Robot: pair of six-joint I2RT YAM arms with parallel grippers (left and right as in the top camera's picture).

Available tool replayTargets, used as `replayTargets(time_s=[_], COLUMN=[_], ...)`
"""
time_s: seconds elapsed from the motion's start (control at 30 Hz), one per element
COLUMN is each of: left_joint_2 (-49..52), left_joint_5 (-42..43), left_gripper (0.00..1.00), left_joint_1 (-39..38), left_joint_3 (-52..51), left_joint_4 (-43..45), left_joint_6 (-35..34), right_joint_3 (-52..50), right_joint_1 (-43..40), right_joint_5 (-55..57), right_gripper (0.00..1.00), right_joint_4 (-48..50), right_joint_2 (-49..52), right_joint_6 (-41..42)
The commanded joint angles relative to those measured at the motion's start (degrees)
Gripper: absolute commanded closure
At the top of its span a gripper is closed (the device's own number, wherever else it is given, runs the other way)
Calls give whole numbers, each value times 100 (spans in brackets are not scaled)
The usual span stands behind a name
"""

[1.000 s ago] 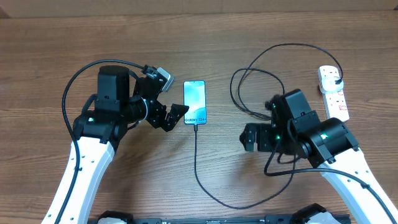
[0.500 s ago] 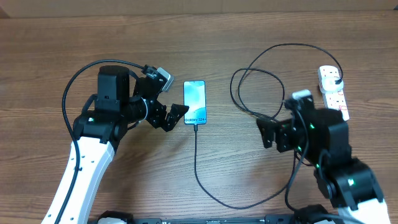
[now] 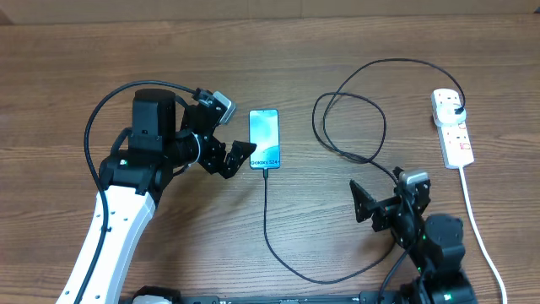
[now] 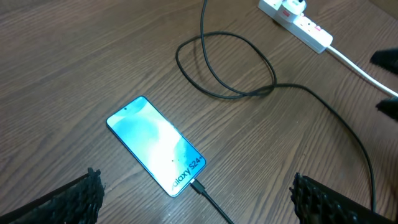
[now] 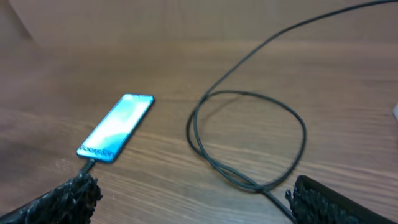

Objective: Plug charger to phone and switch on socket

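The phone (image 3: 264, 138) lies flat just beside the spread left end effector (image 3: 235, 160).

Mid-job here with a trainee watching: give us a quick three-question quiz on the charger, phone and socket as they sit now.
1. True or false: the charger has its tip at the bottom edge of the phone.
2. What do the left gripper and right gripper hold? A) the charger B) the phone C) nothing, both are open
3. Fill the gap: the charger's black plug sits in the white ____ at the far right of the overhead view.
Key: 1 true; 2 C; 3 socket.
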Motion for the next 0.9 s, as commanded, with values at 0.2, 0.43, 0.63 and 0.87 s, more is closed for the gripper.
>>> replayTargets(time_s=[0.2,0.43,0.63,0.87], left_joint_2=[22,22,22,22], left_joint_5=[85,85,83,85], left_gripper=[0,1,0,0], left_joint_1=[-26,-26,-26,-26], left_joint_3=[2,2,2,2], left_joint_4=[17,17,15,17], left_joint_6=[170,170,170,170], right_joint_3=[-817,-916,-918,-918], right_joint_1=[-28,-42,-52,-52], right_joint_5=[129,533,734,763], right_gripper=[0,0,0,0], right_joint_4=[586,890,713,717], right_joint_2=[-1163,-1738,-1738,-1738], right_joint_6=[348,352,603,588])
